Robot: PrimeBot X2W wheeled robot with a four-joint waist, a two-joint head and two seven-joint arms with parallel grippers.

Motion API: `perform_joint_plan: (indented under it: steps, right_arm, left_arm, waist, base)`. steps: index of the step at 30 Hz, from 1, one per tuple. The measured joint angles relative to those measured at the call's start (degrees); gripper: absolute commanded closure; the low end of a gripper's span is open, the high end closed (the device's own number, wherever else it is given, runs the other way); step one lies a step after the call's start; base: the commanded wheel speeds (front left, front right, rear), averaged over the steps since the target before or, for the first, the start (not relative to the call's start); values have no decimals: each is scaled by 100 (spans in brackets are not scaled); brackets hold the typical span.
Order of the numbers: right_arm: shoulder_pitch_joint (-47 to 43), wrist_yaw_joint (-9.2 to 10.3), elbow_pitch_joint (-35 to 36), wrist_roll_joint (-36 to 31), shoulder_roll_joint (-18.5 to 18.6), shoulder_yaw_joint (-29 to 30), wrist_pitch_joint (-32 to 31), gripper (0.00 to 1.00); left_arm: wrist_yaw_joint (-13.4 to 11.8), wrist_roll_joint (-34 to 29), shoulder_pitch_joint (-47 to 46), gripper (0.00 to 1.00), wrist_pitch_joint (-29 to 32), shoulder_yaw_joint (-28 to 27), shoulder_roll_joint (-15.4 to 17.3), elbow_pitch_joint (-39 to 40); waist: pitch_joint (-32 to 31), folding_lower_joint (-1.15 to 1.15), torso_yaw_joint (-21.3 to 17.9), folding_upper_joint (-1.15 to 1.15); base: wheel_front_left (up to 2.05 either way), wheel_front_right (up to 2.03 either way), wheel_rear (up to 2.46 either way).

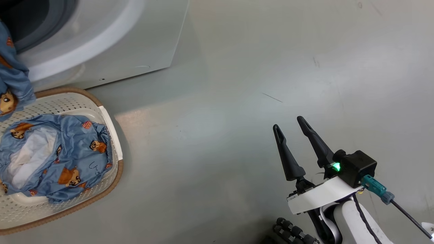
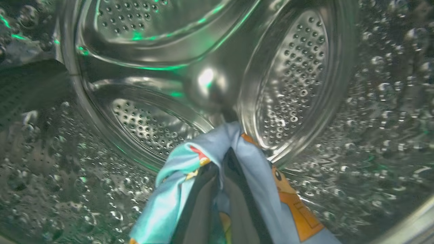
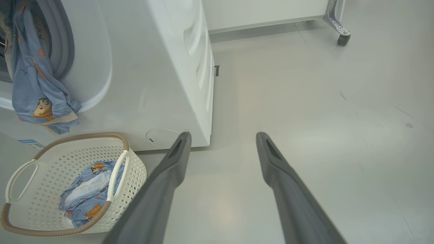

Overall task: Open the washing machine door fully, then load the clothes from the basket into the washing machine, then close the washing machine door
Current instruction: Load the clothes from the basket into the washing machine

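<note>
A laundry corner of a lab-like room: a white washing machine [image 3: 162, 67] stands on a bare grey floor [image 3: 322, 118], a basket [image 3: 81, 136] of clothes [image 3: 84, 196] beside it, a wheeled metal leg [image 3: 339, 28] by the wall [image 3: 264, 10].

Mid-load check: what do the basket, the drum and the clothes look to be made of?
Basket: likely moulded plastic, matte cream, with regular punched holes. The brown rim looks woven, perhaps imitation.
Drum: polished steel by its look, with mirror-like glints and perforations.
Clothes: thin, soft printed fabric, matte, creasing and draping limply. Whether woven or knit is unclear.
</note>
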State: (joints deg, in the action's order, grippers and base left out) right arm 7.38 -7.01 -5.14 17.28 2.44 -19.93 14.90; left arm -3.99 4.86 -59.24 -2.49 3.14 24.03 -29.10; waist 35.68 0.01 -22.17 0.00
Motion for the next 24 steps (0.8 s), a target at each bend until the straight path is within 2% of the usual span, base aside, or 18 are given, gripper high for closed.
perform_joint_plan:
  steps: [15, 24]
  right_arm:
    - [83, 0, 55, 190, -18, -176, 0, 0]
    - [85, 0, 51, 191, -20, -147, 0, 0]
  left_arm:
    - [177, 109, -1108, 100, -71, -209, 389, -498]
    - [196, -34, -1388, 100, -312, -27, 352, -833]
  waist:
    - [547, 0, -329, 0]
    - [691, 0, -451, 0]
  base:
    - [0, 0, 0]
    - [0, 0, 0]
